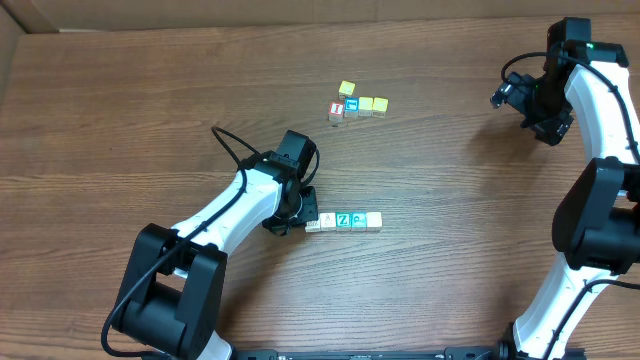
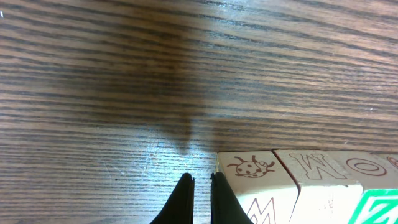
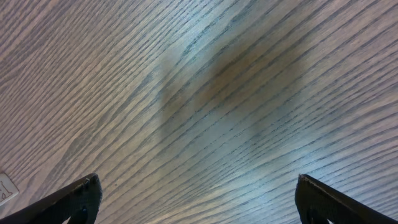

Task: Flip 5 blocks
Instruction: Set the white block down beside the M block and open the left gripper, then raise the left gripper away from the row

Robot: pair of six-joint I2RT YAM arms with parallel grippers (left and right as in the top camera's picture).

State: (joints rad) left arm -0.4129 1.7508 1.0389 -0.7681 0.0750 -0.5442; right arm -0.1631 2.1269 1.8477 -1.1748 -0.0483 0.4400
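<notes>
A row of blocks lies at front centre: two white blocks [image 1: 313, 224] [image 1: 328, 222], a green Z block [image 1: 343, 220], a teal block [image 1: 359, 220] and a pale yellow block [image 1: 374, 220]. My left gripper [image 1: 301, 214] is shut and empty, low over the table at the row's left end. In the left wrist view its tips [image 2: 200, 180] stand just left of the first white block [image 2: 252, 168], whose top shows a ladybug; whether they touch it I cannot tell. My right gripper [image 1: 512, 97] hangs open at the far right, with bare wood between its fingers [image 3: 81, 199].
A second cluster of cubes sits further back: a bright yellow cube [image 1: 346, 88], a red-and-white cube [image 1: 336, 110], a blue-faced cube [image 1: 351, 105] and two yellow cubes [image 1: 366, 105] [image 1: 381, 104]. The left arm's cable [image 1: 232, 150] loops over the table.
</notes>
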